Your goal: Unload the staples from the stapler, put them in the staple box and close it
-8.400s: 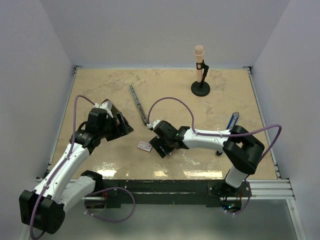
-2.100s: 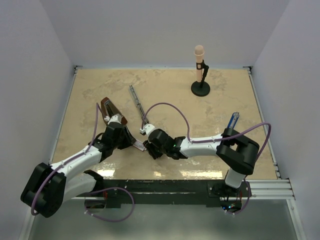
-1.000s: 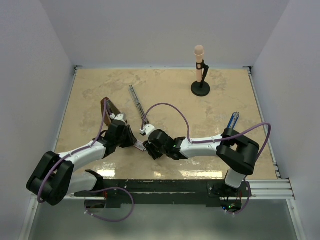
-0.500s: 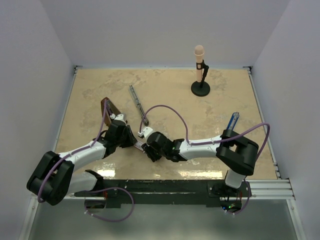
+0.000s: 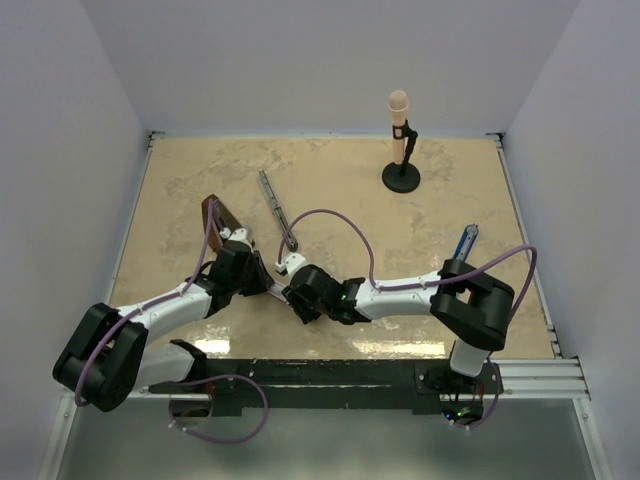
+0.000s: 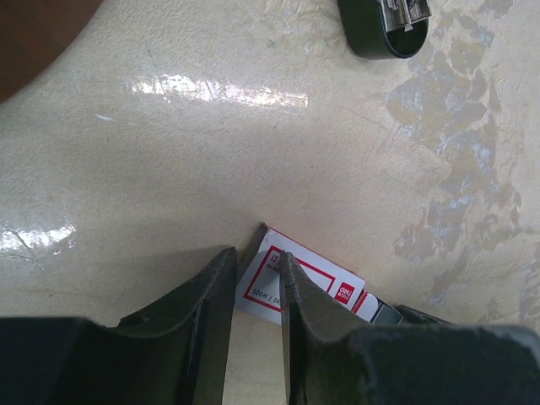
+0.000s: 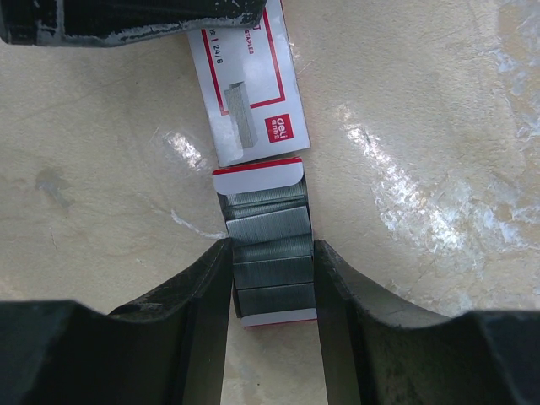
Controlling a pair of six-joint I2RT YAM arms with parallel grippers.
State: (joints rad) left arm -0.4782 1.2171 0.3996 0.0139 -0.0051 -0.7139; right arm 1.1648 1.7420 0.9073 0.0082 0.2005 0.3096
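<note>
A small red-and-white staple box lies flat between my two grippers. Its sleeve [image 7: 249,84] is under my left gripper [image 6: 255,253], whose narrow jaws pinch one corner of it [image 6: 270,274]. My right gripper [image 7: 271,245] is shut on the slid-out inner tray [image 7: 257,177]. In that tray lie several ridged silvery strips of staples [image 7: 266,224]. From above, both grippers meet at the box [image 5: 283,293], the left gripper [image 5: 270,288] on one side and the right gripper [image 5: 296,298] on the other. The brown stapler [image 5: 213,213] lies open to the left, apart from both.
A long thin grey metal part [image 5: 275,205] with a black end [image 6: 384,29] lies just beyond the box. A pink microphone on a black stand [image 5: 400,140] is at the back right. A small blue object [image 5: 464,240] sits by the right arm. Walls close three sides.
My right gripper has shifted slightly left and nearer with the tray. The left jaws have narrowed a lot on the sleeve. Several seconds ago the box lay free and my left gripper was over the stapler.
</note>
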